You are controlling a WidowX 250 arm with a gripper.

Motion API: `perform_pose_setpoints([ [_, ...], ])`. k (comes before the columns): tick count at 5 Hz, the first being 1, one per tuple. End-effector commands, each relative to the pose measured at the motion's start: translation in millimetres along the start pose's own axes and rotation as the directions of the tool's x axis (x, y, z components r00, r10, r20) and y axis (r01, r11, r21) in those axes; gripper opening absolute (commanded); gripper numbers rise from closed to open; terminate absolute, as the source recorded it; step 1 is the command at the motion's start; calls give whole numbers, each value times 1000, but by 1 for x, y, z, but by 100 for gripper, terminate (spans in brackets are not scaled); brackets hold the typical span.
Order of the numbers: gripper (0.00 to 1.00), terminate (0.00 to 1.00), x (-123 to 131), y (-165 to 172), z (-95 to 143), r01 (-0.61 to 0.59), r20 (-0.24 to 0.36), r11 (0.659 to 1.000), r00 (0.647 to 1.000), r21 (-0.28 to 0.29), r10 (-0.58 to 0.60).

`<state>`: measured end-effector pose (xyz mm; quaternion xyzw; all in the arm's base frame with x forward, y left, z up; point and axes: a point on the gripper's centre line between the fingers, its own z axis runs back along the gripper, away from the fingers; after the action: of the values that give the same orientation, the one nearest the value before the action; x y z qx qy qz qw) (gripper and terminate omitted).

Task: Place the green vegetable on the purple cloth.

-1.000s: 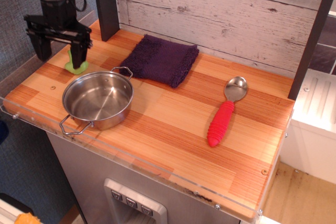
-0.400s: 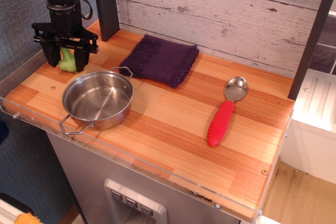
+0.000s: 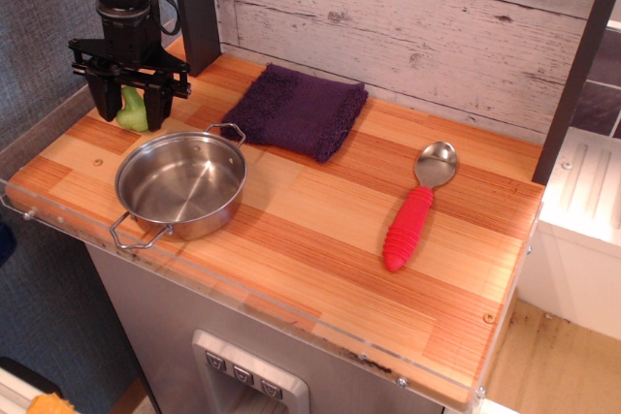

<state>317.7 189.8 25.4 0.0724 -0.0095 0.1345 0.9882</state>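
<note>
Black boxy arm, black cable alongside, two-fingered black end effector [image 3: 130, 102].

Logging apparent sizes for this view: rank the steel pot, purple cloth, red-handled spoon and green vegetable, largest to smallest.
1. steel pot and purple cloth: look about alike, so unranked.
2. red-handled spoon.
3. green vegetable, smallest, partly hidden between the gripper fingers.

A: What is different from 1 second ago?
B: The gripper [image 3: 130, 109] dropped around the green vegetable [image 3: 131, 111], closed on it, and has shifted slightly right and back.
A: And the vegetable?
B: It has moved with the gripper.
</note>
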Motion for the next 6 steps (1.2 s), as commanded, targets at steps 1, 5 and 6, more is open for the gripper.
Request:
perform_pose_setpoints([
  [1,0,0,19,-26,83,58,245,998,968,6,-58],
  [5,0,0,47,-137,71,292,241,956,930,-32,-276],
  [6,0,0,42,-138,68,301,224,953,931,-29,-287],
])
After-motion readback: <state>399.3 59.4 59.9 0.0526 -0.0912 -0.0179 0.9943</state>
